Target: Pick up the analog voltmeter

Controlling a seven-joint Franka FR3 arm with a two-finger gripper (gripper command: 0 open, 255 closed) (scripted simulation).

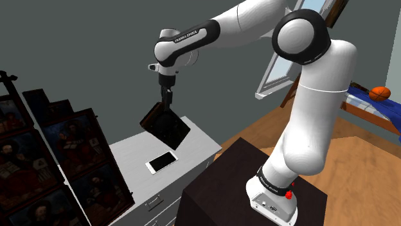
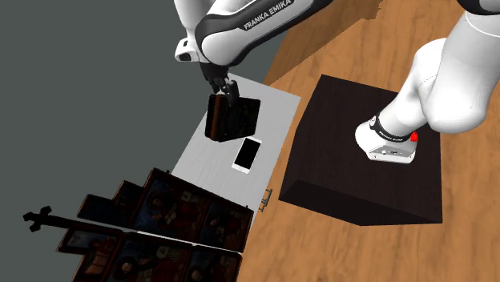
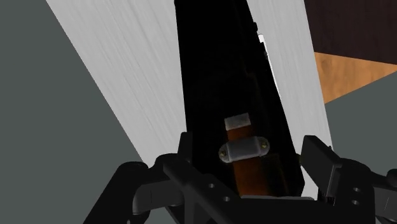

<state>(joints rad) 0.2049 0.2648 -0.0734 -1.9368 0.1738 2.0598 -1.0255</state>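
- Arm reaches from the dark stand out over the table.
- Table is grey, has drawers and sits just beside the stand.
- Voltmeter is a dark box, hanging tilted in the air above the table, over the phone.
- Phone is white and lies flat on the table.
- Pincer is clamped on the voltmeter's upper end, one finger on each side.

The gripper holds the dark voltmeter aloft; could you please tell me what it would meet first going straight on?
Probably the grey-white dresser top: the voltmeter in the fingers would land first, near the phone, though depth is unclear.
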